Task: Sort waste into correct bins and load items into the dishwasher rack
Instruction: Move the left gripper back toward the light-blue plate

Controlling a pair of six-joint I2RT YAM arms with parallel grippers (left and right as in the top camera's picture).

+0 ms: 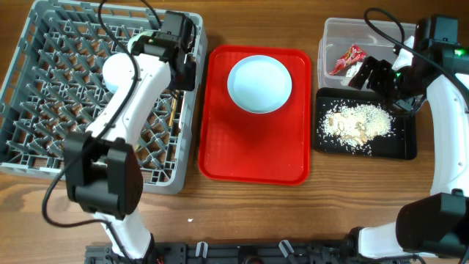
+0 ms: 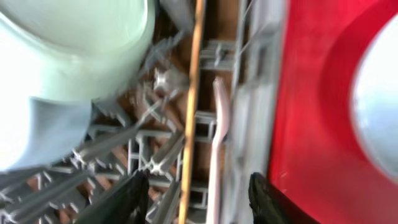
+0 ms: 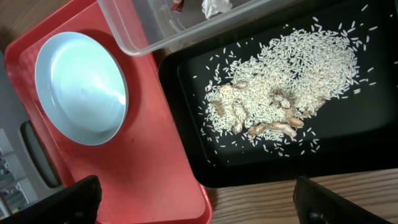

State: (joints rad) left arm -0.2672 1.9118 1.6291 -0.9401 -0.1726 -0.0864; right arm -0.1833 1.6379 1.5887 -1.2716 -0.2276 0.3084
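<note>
The grey dishwasher rack (image 1: 44, 110) fills the left. My left gripper (image 1: 185, 70) hangs open and empty over its right edge. In the left wrist view the gripper (image 2: 199, 202) is above a wooden chopstick (image 2: 193, 93) and a white fork (image 2: 217, 143) lying in the rack (image 2: 124, 155), with a mint bowl (image 2: 62, 62) in the rack to the left. A plate sits on the red tray (image 1: 253, 158). My right gripper (image 1: 372, 75) is open and empty above the bins. The clear tub (image 1: 330, 33) holds the red wrapper (image 1: 346, 59) and napkin (image 3: 214, 6). The black tray (image 1: 403, 143) holds food scraps (image 1: 359, 123).
The right wrist view shows the gripper (image 3: 199, 205) over the red tray's (image 3: 155, 168) corner, with the plate (image 3: 81, 87), clear tub (image 3: 155, 31) and scraps (image 3: 286, 93) in the black tray (image 3: 367, 137). Bare wooden table (image 1: 366, 191) lies in front. Yellow cup is out of view.
</note>
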